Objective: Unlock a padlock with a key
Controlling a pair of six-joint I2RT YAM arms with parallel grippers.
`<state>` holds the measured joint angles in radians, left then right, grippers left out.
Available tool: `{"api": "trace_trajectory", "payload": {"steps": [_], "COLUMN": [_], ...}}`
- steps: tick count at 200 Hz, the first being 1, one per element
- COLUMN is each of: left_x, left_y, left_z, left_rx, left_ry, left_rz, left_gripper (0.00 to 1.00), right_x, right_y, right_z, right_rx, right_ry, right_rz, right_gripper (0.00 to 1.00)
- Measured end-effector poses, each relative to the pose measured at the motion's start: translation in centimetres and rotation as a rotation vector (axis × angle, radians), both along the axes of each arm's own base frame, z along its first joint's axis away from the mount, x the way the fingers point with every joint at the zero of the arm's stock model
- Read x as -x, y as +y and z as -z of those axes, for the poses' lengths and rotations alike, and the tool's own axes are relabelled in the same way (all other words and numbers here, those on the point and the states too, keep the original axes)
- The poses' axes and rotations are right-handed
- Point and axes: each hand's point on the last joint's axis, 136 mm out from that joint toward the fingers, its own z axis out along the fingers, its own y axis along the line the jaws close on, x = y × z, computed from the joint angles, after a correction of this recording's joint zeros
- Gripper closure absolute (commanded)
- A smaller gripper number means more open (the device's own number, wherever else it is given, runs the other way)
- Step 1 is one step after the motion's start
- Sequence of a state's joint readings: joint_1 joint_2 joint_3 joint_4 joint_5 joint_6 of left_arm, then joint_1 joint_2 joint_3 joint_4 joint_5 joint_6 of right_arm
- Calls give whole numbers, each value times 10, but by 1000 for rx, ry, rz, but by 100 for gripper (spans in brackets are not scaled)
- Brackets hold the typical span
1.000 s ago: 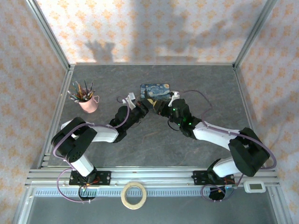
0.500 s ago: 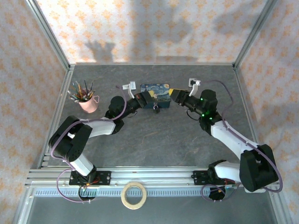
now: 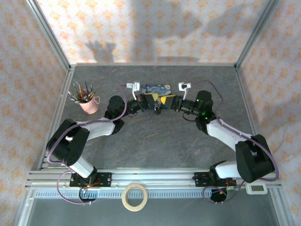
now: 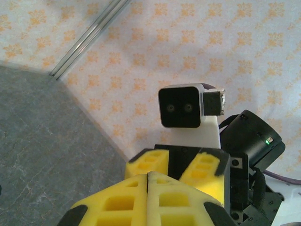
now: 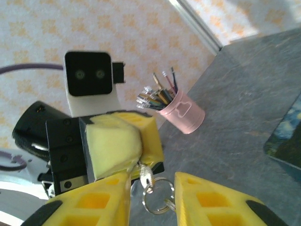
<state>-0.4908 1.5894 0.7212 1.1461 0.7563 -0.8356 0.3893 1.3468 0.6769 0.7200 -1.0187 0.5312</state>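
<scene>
No lettering, number or brand can be read anywhere; the blue rectangular tin (image 3: 157, 87) at 12 o'clock on the grey stone-patterned table (image 3: 155, 141) bears a starry-night painting without legible words; the small white box with a pale display (image 3: 256, 188) at 5 o'clock is too small to read

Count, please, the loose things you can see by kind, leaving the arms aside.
Pink cup of pencils: 1
Blue painted tin: 1
Roll of tape: 1
Dark padlock: 1
Silvery key on a ring: 1
Small white device: 1
Total: 6
</scene>
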Motion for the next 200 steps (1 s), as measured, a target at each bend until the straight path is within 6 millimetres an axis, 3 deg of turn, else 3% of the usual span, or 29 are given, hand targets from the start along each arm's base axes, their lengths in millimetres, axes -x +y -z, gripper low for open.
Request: {"api": "trace_trajectory", "payload": {"steps": [95, 135, 155, 169, 179, 200], "left_x": [7, 8, 8, 7, 7, 8], "left_y": [-6, -6, -6, -5, -5, -4], "left_z": [-3, -6, -7, -9, -9, -13], "left_rx": [4, 11, 14, 18, 20, 43], "left_ry": [-12, -26, -31, -35, -35, -27], "left_rz": [28, 31, 30, 28, 27, 33], "left_gripper": [100, 100, 100, 100, 77, 5], "right_x": [4, 4, 4, 3, 3, 3], "right_y": [10, 10, 10, 10, 10, 10], "right_z": [3, 0, -1, -2, -2, -2], "right_rx": [-2, -9, -11, -11, -12, -7], "right_ry": [-4, -21, -21, -29, -34, -42], "right_rz": [-51, -53, -51, -49, -47, -43], "right_gripper": [85, 85, 100, 100, 100, 100]}}
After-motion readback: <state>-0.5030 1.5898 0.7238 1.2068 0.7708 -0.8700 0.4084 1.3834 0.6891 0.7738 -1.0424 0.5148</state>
